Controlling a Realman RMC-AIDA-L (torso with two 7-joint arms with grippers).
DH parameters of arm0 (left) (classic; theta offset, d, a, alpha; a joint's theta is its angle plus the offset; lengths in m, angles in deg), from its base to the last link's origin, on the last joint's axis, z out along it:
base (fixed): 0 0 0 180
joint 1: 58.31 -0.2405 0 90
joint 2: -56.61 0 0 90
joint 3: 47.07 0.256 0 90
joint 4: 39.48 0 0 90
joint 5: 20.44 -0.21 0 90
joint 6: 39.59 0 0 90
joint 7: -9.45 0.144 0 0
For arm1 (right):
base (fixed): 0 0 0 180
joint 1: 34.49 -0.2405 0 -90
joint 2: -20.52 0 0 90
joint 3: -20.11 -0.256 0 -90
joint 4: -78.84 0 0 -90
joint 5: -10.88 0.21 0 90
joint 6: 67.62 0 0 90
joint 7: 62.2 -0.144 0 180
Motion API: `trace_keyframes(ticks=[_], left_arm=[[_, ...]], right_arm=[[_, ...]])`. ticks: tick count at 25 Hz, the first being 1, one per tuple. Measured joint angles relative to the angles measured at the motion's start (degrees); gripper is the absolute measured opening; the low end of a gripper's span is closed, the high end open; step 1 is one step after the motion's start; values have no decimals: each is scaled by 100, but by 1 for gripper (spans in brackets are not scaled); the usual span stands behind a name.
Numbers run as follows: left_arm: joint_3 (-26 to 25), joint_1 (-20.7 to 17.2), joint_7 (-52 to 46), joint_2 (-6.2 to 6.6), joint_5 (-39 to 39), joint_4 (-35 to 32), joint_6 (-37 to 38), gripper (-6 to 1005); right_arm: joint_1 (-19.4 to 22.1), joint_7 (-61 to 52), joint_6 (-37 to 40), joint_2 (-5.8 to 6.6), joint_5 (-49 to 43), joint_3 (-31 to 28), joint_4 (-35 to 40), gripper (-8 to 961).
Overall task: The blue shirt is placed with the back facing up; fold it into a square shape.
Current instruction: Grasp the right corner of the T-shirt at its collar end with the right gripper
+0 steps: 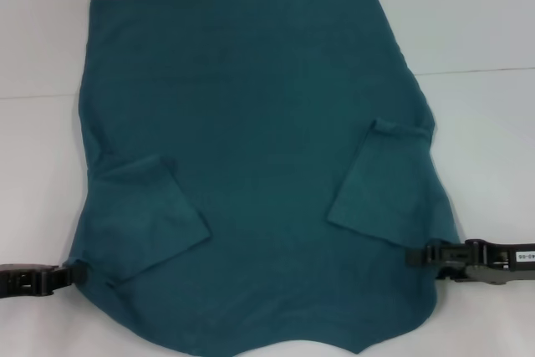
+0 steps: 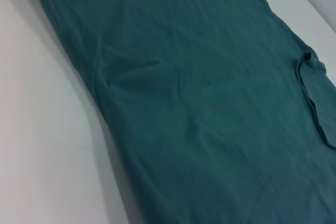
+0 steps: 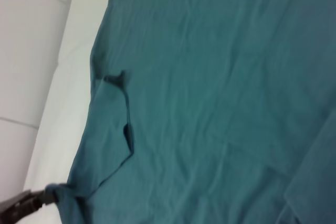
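Blue shirt (image 1: 259, 131) flat on white table (image 1: 42, 39), long axis running away from the robot, collar end nearest, both sleeves folded inward. Left gripper (image 1: 73, 274) pinched shut on near left edge; right gripper (image 1: 418, 256) (at the opposite side) likewise clamped on near right edge
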Motion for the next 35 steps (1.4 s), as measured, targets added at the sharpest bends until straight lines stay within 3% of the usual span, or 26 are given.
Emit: trace_keyframes(ticks=[23, 35], left_arm=[[10, 87, -13, 9, 0, 67, -9, 19], [9, 68, -9, 9, 0, 114, -9, 20]], right_arm=[[364, 260, 459, 242, 2, -704, 25, 710], [429, 413, 132, 181, -9, -706, 69, 417]])
